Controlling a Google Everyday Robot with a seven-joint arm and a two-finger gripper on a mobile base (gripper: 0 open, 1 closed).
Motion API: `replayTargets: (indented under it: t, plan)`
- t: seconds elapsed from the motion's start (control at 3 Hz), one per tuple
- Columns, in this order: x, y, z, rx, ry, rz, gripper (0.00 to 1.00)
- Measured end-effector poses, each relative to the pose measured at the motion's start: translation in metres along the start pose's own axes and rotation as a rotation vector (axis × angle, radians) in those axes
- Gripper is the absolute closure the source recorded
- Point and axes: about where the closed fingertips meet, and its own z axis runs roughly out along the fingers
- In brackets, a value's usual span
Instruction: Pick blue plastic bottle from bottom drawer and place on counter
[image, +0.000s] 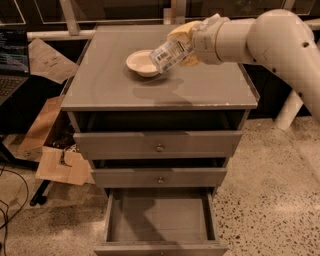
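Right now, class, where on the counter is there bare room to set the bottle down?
The counter is bare along the whole front strip, between the white bowl and the front edge, and on the picture's left. It is crowded at back centre, where the tool, shut on the blue plastic bottle, hangs by the bowl.
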Motion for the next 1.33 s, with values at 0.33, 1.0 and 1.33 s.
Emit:
replayTargets:
  t: [0.33,1.0,1.33]
  plan:
    - [0.017,0.001,0.012,-0.036,0.042,-0.007,1.00]
    - [0.027,0.020,0.016,-0.093,0.037,0.033,0.49]
    - [0.027,0.020,0.016,-0.093,0.037,0.033,0.28]
